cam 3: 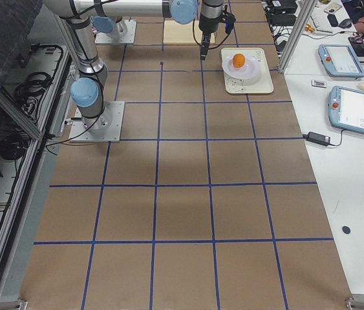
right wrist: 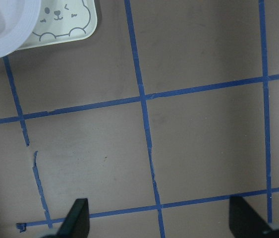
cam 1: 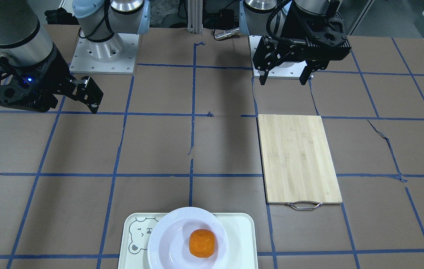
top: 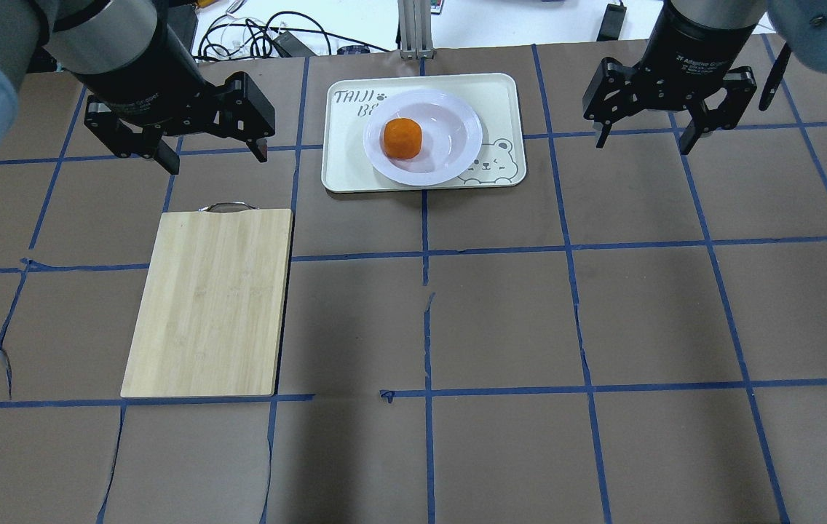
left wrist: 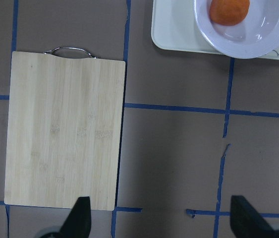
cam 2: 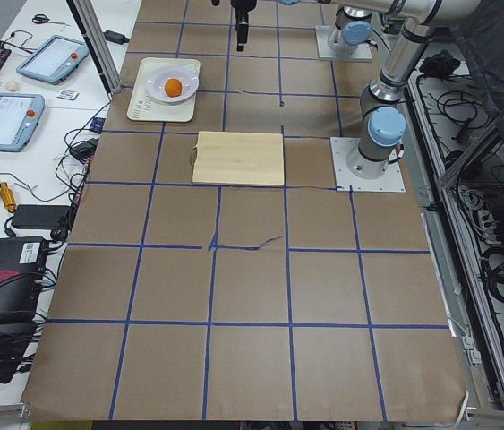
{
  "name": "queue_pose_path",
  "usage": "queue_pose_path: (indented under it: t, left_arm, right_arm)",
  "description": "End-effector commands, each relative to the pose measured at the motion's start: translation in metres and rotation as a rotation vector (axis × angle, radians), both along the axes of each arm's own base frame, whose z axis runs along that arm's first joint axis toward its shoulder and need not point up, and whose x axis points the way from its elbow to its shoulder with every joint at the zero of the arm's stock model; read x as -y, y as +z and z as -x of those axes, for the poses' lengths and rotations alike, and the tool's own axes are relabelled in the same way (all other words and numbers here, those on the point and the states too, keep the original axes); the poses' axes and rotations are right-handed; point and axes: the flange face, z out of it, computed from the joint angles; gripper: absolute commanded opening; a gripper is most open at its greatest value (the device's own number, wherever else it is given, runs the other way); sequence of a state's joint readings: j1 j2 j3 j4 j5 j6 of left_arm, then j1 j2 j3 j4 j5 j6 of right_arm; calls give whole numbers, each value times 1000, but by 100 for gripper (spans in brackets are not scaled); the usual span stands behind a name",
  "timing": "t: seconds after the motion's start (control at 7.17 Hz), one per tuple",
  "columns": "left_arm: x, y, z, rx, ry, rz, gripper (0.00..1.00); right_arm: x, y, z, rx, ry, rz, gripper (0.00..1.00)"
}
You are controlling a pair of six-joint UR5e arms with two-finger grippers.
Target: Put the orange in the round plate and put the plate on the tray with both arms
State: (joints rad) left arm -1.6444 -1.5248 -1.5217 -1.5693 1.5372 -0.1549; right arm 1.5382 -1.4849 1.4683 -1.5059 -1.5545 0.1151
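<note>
Orange [top: 402, 138] sat in the round plate [top: 450, 156], which rested on the tray [top: 344, 171] near the table's far edge.
Bamboo cutting board [top: 213, 302] lay apart from the tray, toward the robot's left and nearer the robot. Left gripper [top: 215, 158] and right gripper [top: 644, 142] hovered on either side of the tray, jaws spread wide, released. Brown paper table [top: 530, 306] with blue tape lines stretched from the tray toward the robot.

The surface [top: 501, 320] is covered in brown paper, marked into squares by blue tape [top: 426, 255] that is torn in places. Along the operators' side runs a white bench [cam 3: 356, 168] carrying blue-edged tablets [cam 3: 353, 110]. Black cables [cam 2: 493, 260] lie coiled behind the opposite edge. The light is even, with soft shadows.
</note>
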Motion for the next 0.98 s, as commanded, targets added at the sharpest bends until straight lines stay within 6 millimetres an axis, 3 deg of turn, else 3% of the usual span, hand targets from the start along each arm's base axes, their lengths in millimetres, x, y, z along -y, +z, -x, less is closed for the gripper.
queue_pose_path:
  t: [0.0, 0.28, 0.84]
  left_arm:
    - [1, -1, 0, -2, 0, -2, 100]
    - [1, -1, 0, -2, 0, -2, 100]
    - [1, -1, 0, 0, 0, -2, 100]
  right_arm:
    - [-13, 8, -1, -3, 2, 11, 100]
    - [-23, 3, -1, -4, -4, 2, 100]
    - [-24, 4, -1, -3, -4, 5, 100]
